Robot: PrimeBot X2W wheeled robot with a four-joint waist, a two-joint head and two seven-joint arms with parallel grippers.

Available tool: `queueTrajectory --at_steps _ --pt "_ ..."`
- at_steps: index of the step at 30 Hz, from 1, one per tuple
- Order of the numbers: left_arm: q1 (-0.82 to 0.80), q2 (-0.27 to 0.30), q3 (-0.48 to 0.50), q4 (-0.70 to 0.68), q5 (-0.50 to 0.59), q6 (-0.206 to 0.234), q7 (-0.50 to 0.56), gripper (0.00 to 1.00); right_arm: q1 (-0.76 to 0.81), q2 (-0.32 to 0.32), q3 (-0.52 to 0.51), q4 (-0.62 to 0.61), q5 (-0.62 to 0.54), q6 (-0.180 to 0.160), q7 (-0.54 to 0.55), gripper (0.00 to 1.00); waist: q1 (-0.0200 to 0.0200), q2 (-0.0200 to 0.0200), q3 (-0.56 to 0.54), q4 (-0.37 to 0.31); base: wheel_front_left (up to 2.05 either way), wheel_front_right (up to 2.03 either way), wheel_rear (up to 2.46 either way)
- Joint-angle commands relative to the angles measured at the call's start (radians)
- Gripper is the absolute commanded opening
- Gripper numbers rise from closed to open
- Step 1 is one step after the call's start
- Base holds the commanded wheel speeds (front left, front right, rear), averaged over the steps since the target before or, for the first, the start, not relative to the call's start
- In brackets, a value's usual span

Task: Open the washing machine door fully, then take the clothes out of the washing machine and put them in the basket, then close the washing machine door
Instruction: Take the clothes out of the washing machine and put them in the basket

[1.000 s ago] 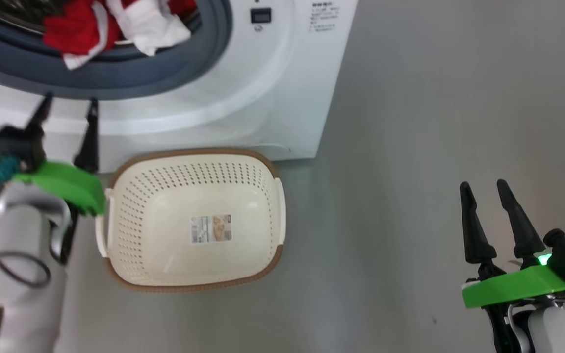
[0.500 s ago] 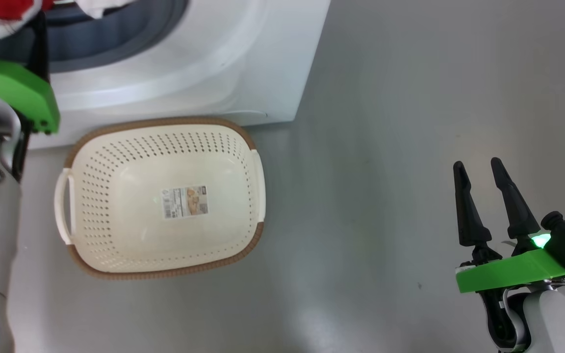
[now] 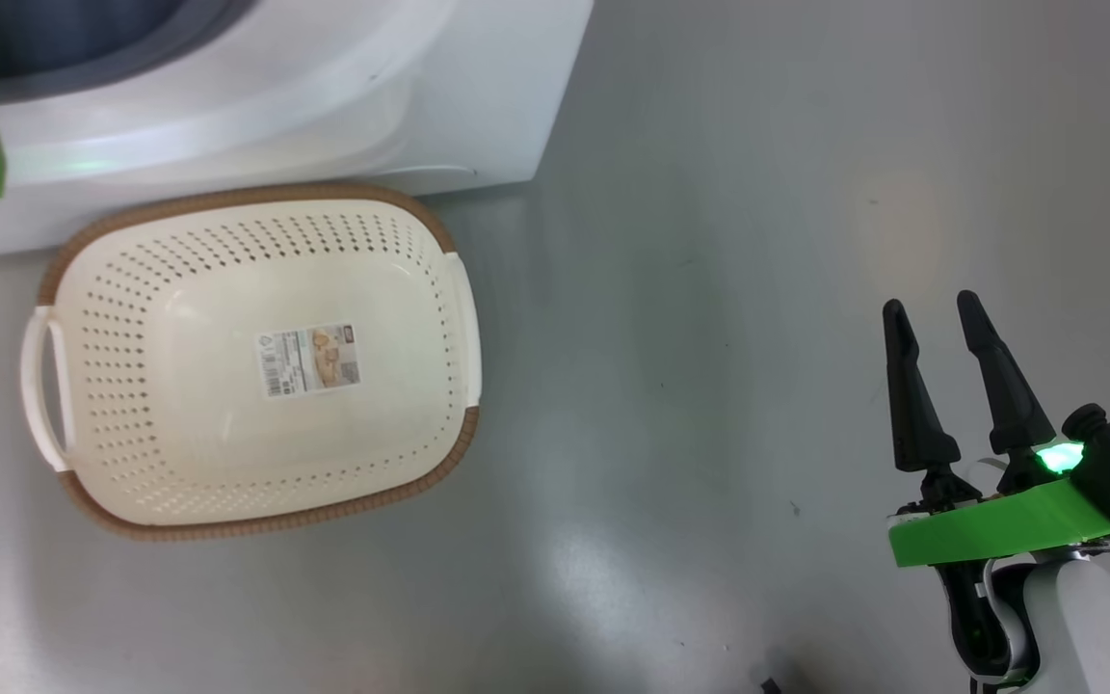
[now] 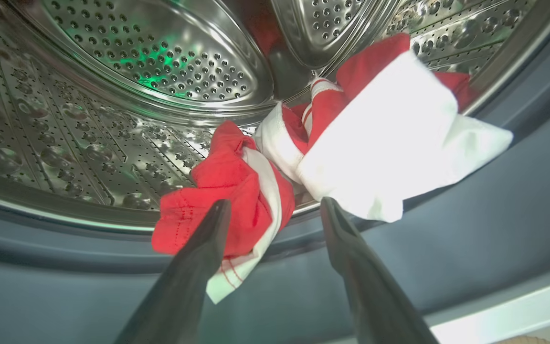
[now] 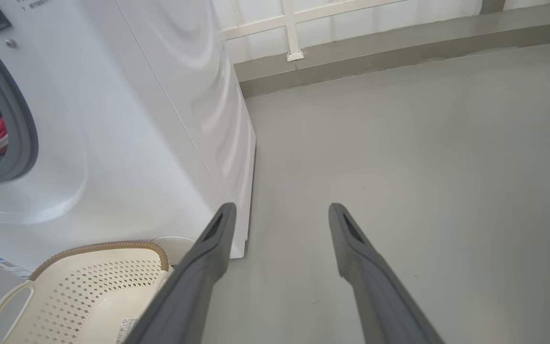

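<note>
Right gripper (image 3: 930, 302) idle, fingers parted above bare floor (image 3: 709, 289). Basket (image 3: 256, 198) empty, close against the washing machine (image 3: 324, 106). Left gripper (image 4: 275, 203) has advanced to the drum (image 4: 160, 62) mouth (fingers spread, nothing pinched), levelled at the clothes (image 4: 227, 191) on its front lip; grasp judged imminent.

My left gripper (image 4: 275, 203) has dark grey fingers; the fabric clothes (image 4: 227, 181) are bright red with white panels; the steel drum (image 4: 160, 62) silvery, hole-dotted; the plastic basket (image 3: 179, 251) cream, perforated, brown-rimmed.

Light is glaring off the floor (image 3: 574, 578); the clothes (image 4: 351, 153) are glowing too white; the drum (image 4: 160, 62) is shining green.
</note>
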State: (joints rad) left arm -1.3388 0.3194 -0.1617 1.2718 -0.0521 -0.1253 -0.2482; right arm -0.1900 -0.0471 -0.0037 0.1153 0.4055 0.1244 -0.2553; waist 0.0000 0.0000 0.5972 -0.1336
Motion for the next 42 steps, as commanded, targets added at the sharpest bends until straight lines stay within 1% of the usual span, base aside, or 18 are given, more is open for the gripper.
queueTrajectory --at_steps 1,6,13,22,23,24,25,26,28,29,30,32,35,38,41,42 --pt "-0.025 0.068 0.001 -0.008 0.013 0.005 0.004 1.0 -0.004 -0.003 0.028 -0.029 0.006 0.006 -0.006 1.0 0.0 0.0 0.02 -0.014 0.0 0.0 0.0" --pt "-0.046 0.092 -0.011 0.003 0.016 0.017 0.012 1.0 -0.009 -0.003 0.039 -0.041 0.01 0.006 -0.006 1.0 0.0 0.0 0.043 -0.024 0.0 0.0 0.0" --pt "-0.051 0.12 -0.025 0.01 0.023 0.046 0.014 1.0 -0.015 -0.003 0.052 -0.052 0.017 0.006 -0.006 1.0 0.0 0.0 0.059 -0.037 0.0 0.0 0.0" --pt "-0.051 0.153 -0.048 0.016 0.025 0.061 0.031 1.0 -0.01 -0.003 0.064 -0.065 0.023 0.006 -0.006 1.0 0.0 0.0 0.068 -0.056 0.0 0.0 0.0" --pt "-0.052 0.155 -0.051 0.016 0.025 0.061 0.033 0.76 -0.009 -0.003 0.064 -0.067 0.023 0.006 -0.006 1.0 0.0 0.0 0.068 -0.057 0.0 0.0 0.0" --pt "-0.052 0.155 -0.053 0.016 0.025 0.062 0.034 0.58 -0.009 -0.003 0.064 -0.069 0.024 0.006 -0.006 1.0 0.0 0.0 0.069 -0.057 0.0 0.0 0.0" --pt "-0.052 0.157 -0.057 0.017 0.027 0.065 0.037 0.46 -0.008 -0.003 0.064 -0.071 0.024 0.006 -0.006 1.0 0.0 0.0 0.069 -0.058 0.0 0.0 0.0" --pt "-0.052 0.158 -0.061 0.017 0.029 0.068 0.04 0.42 -0.008 -0.003 0.064 -0.073 0.024 0.006 -0.006 1.0 0.0 0.0 0.069 -0.059 0.0 0.0 0.0" --pt "-0.052 0.159 -0.062 0.017 0.025 0.073 0.04 0.25 -0.008 -0.003 0.065 -0.075 0.025 0.006 -0.006 1.0 0.0 0.0 0.068 -0.06 0.0 0.0 0.0" --pt "-0.051 0.16 -0.064 0.017 0.025 0.075 0.04 0.22 -0.008 -0.003 0.065 -0.076 0.025 0.006 -0.006 1.0 0.0 0.0 0.068 -0.06 0.0 0.0 0.0" --pt "-0.051 0.16 -0.066 0.018 0.024 0.076 0.039 0.09 -0.008 -0.003 0.064 -0.077 0.026 0.006 -0.006 1.0 0.0 0.0 0.067 -0.06 0.0 0.0 0.0" --pt "-0.049 0.159 -0.067 0.018 0.02 0.08 0.036 0.0 -0.009 -0.003 0.063 -0.077 0.026 0.006 -0.006 1.0 0.0 0.0 0.065 -0.059 0.0 0.0 0.0" --pt "-0.044 0.149 -0.063 0.017 0.007 0.084 0.02 0.0 -0.013 -0.003 0.055 -0.073 0.024 0.006 -0.006 1.0 0.0 0.0 0.058 -0.049 0.0 0.0 0.0" --pt "-0.026 0.128 -0.036 0.002 -0.03 0.087 -0.003 0.0 -0.012 -0.003 0.047 -0.069 0.02 0.006 -0.006 1.0 0.0 0.0 0.037 -0.033 0.0 0.0 0.0" --pt "0.014 0.11 -0.007 -0.035 -0.067 0.093 -0.012 0.0 -0.008 -0.003 0.041 -0.062 0.014 0.006 -0.006 1.0 0.0 0.0 0.006 -0.016 0.0 0.0 0.0" --pt "0.029 0.105 0.013 -0.069 -0.087 0.097 -0.012 0.0 -0.006 -0.003 0.04 -0.061 0.012 0.006 -0.006 1.0 0.0 0.0 -0.003 -0.011 0.0 0.0 0.0"
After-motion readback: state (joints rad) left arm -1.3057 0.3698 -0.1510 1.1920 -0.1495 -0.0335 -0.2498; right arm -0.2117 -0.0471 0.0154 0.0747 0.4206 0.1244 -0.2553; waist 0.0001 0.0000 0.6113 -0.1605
